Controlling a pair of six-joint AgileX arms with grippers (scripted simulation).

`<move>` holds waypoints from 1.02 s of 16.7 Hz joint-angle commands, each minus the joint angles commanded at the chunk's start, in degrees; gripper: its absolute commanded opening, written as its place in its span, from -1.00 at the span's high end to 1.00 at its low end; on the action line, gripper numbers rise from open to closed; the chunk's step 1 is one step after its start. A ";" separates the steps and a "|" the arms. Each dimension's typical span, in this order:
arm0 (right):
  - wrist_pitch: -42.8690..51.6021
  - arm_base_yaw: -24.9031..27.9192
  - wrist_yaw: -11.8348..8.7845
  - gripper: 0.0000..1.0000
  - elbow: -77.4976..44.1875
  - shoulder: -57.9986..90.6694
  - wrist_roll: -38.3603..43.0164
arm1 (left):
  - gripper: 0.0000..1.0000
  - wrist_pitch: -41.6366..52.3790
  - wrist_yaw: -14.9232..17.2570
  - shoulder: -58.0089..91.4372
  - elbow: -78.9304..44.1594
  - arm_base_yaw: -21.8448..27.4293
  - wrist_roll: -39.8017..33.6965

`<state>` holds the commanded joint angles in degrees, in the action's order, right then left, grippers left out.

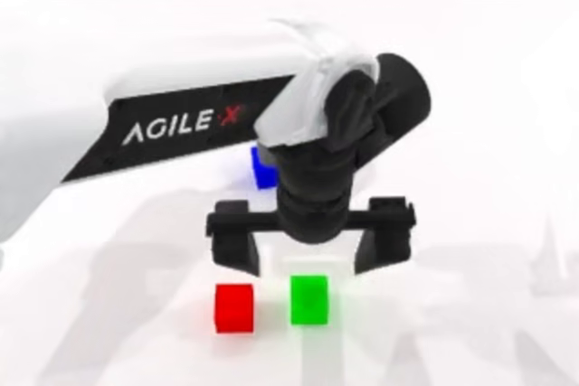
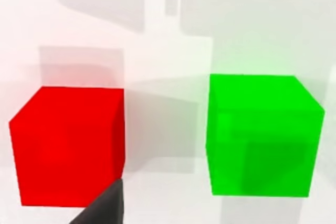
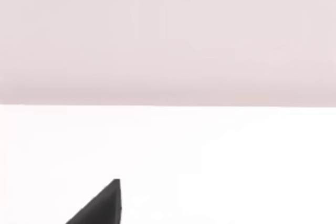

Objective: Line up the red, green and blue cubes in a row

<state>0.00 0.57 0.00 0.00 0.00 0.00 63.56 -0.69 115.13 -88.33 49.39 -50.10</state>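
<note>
Seen from above: white table (image 1: 507, 223), with a white and black arm marked AGILEX reaching in from the left. Left gripper (image 1: 310, 255) hanging over the middle of the table, black fingers (image 1: 237, 246) spread wide and released, holding nothing. Just nearer than the gripper, green cube (image 1: 309, 300) on the table, roughly centred between the two fingers but apart from both. Red cube (image 1: 234, 307) just left of the green one, a narrow strip of bare table between them, the two side by side in a left-right row at about the same depth. Blue cube (image 1: 263, 169) farther back, partly hidden under the arm's wrist, well apart from the other two and out of their row.

From the left wrist: red cube (image 2: 68, 145) and green cube (image 2: 260, 135) filling the view, both flat on the table with a gap between them, and a dark fingertip (image 2: 102, 208) poking in beside the red one.

From the right wrist: only bare white table, a pale wall beyond, and one dark fingertip (image 3: 100, 205); cannot tell whether that gripper is spread or closed. Right arm not in the overhead view.
</note>
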 joint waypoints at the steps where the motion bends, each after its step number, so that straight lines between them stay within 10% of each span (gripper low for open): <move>1: 0.00 0.00 0.00 -1.00 0.00 0.00 0.00 | -1.00 1.73 0.02 -0.63 -1.24 -0.10 0.03; 9: 0.00 0.00 0.00 -1.00 0.00 0.00 0.00 | -1.00 4.36 0.04 0.71 -4.71 -0.97 0.44; 17: 0.00 0.00 0.00 -1.00 0.00 0.00 0.00 | -1.00 13.30 0.67 18.29 -31.96 -12.37 4.78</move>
<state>0.00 0.57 0.00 0.00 0.00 0.00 76.85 -0.02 133.42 -120.29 37.02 -45.32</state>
